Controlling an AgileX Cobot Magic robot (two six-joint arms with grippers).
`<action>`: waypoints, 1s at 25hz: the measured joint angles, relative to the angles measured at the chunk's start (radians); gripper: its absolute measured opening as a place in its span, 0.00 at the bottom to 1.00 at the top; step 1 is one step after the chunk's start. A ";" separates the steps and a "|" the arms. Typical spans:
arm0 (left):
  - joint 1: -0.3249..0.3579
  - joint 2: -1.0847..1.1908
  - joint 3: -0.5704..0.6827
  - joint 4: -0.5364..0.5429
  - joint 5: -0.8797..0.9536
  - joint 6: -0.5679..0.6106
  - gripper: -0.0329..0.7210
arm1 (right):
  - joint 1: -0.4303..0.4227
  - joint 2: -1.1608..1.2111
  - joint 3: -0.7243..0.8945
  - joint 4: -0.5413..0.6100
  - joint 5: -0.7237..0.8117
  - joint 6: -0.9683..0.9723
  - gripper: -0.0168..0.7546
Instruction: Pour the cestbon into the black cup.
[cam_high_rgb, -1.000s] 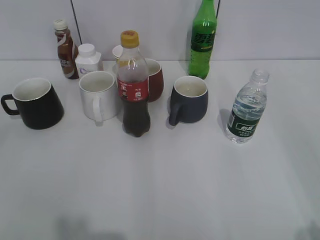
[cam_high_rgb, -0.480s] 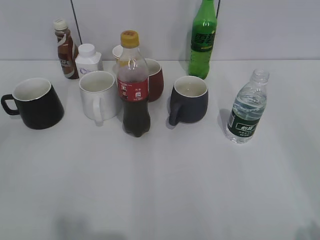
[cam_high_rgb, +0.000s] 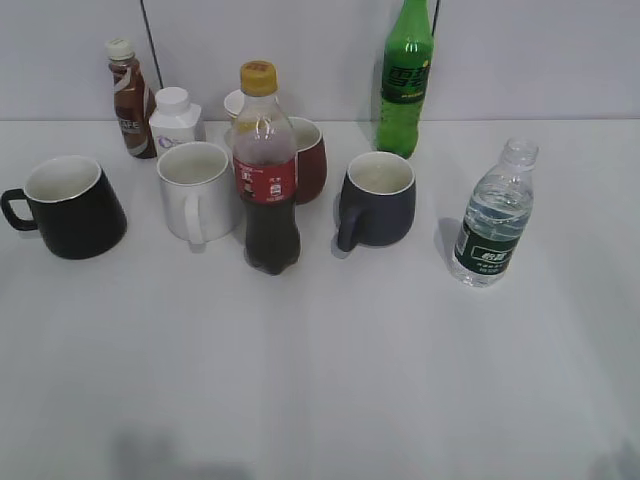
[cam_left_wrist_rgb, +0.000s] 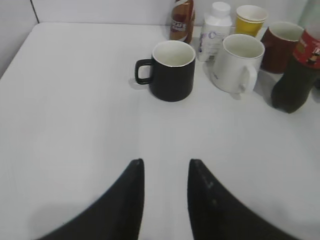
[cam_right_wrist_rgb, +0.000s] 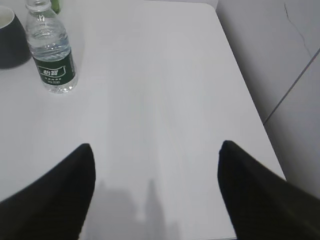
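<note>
Both grippers empty, cestbon and black cup standing far apart.

Outside, your cestbon (cam_high_rgb: 492, 222) stands capless at 3 o'clock, black cup (cam_high_rgb: 68, 206) at 9. Left gripper (cam_left_wrist_rgb: 165, 172): jaws narrowly parted, empty, cup at 12. Right gripper (cam_right_wrist_rgb: 155, 157): spread wide, bottle at 11.

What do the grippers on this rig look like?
Only the wrist views show them. The left gripper and the right gripper each have two plain matte black, curved, tapering jaws. No cables or markings are visible; the arms are out of frame.
</note>
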 joint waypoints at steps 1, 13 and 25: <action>0.000 0.001 -0.001 -0.002 -0.001 0.000 0.36 | 0.000 0.000 0.000 0.000 0.000 0.000 0.78; 0.000 0.296 0.035 0.067 -0.768 0.000 0.36 | 0.000 0.000 0.000 0.005 0.000 0.000 0.78; 0.148 1.087 0.199 -0.016 -1.668 0.000 0.37 | 0.000 0.000 0.000 0.007 0.000 0.000 0.78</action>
